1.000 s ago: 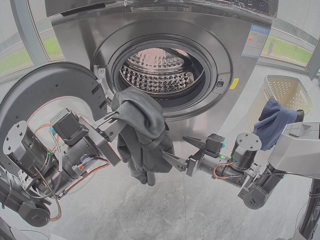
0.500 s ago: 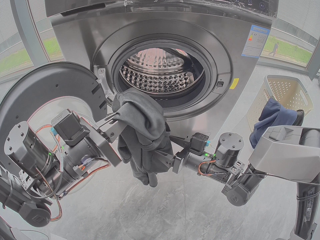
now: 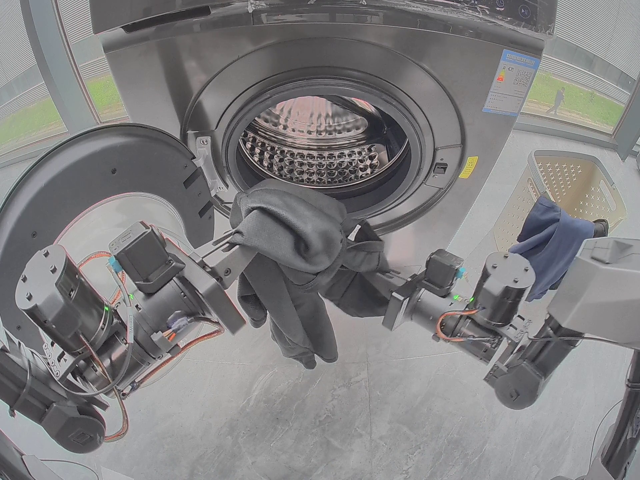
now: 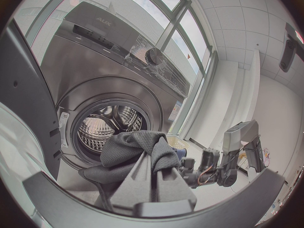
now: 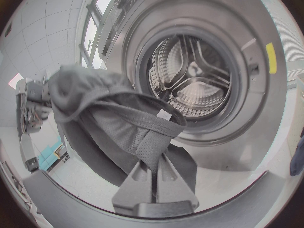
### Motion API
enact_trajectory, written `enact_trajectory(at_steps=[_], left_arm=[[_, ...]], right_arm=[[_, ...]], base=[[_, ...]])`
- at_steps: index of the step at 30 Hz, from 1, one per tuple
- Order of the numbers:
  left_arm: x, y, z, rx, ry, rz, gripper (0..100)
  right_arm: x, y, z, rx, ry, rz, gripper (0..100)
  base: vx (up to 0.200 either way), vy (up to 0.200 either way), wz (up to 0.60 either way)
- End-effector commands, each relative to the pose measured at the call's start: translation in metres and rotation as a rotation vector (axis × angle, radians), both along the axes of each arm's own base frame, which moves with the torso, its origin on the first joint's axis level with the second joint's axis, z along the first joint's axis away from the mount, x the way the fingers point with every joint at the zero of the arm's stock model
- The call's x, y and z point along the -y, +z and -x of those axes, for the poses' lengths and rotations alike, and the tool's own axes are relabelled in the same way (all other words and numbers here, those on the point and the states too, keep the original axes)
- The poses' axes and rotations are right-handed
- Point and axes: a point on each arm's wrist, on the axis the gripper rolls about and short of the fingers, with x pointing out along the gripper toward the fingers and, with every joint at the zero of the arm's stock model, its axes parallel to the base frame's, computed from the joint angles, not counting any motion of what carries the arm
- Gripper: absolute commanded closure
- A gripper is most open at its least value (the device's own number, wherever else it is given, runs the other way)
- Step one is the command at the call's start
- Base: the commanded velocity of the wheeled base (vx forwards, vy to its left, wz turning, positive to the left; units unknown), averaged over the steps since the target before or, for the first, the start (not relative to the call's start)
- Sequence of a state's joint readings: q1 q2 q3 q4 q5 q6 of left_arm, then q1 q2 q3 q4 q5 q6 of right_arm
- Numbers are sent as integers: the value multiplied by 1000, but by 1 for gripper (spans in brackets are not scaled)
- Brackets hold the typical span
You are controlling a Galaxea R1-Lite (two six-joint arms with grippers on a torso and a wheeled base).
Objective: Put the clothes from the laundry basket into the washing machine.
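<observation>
Left gripper (image 4: 153, 162) and right gripper (image 5: 154, 168) each clamp 1 limp grey mesh-knit garment (image 3: 293, 235), slung before the washing machine's round, dimpled steel drum (image 3: 313, 148); glossy grey stone floor (image 3: 347, 421).

The garment (image 3: 293, 235) is made of matt mesh cloth; the washer (image 3: 153, 81) is faced in satin metal, the drum (image 3: 313, 161) in shiny steel, the basket (image 3: 573, 178) in plastic.
</observation>
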State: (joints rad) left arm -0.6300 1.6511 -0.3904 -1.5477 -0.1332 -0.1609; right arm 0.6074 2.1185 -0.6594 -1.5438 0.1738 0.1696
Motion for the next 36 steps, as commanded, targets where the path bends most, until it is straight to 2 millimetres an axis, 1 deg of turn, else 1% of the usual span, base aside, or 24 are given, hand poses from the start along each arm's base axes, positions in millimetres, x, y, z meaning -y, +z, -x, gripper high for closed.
enact_trajectory(at_steps=[1, 2, 3, 4, 5, 6, 7, 13, 15, 17, 21, 22, 28, 30, 36], left_arm=[[2, -6, -4, -21, 3, -11, 100], [2, -7, -5, -26, 4, -13, 100], [2, -7, -5, -27, 4, -12, 100], [2, -7, -5, -27, 4, -12, 100], [2, -8, -4, -35, 2, -10, 100], [2, -8, -4, -36, 2, -11, 100], [2, -9, -4, -35, 3, -16, 100], [2, -19, -5, -66, 5, -44, 100], [3, -24, -6, -83, 5, -56, 100], [3, -29, -6, -99, 5, -68, 100], [3, -32, -5, -113, 0, -76, 100], [2, -34, -5, -122, -1, -80, 0], [3, -45, -8, -166, 6, -103, 0], [4, -57, -9, -198, 8, -139, 0], [4, -60, -8, -209, 8, -147, 0]], right_arm=[[33, 53, 26, 75, -96, -103, 100], [36, 62, 32, 83, -114, -131, 100], [38, 66, 36, 88, -127, -145, 100], [39, 68, 37, 91, -130, -149, 100], [42, 75, 38, 104, -150, -163, 100], [42, 76, 38, 109, -151, -165, 100], [44, 82, 36, 136, -165, -171, 100], [49, 88, 34, 167, -185, -186, 100], [50, 95, 35, 184, -190, -201, 100], [47, 97, 37, 189, -182, -207, 100], [46, 98, 39, 194, -176, -210, 100], [46, 98, 39, 194, -175, -210, 100], [46, 99, 39, 194, -173, -210, 100], [46, 99, 40, 195, -170, -211, 100], [46, 97, 41, 189, -164, -206, 100]], base=[[0, 0, 0], [0, 0, 0], [0, 0, 0], [0, 0, 0], [0, 0, 0], [0, 0, 0], [0, 0, 0], [0, 0, 0], [0, 0, 0], [0, 0, 0], [0, 0, 0], [0, 0, 0], [0, 0, 0], [0, 0, 0], [0, 0, 0]])
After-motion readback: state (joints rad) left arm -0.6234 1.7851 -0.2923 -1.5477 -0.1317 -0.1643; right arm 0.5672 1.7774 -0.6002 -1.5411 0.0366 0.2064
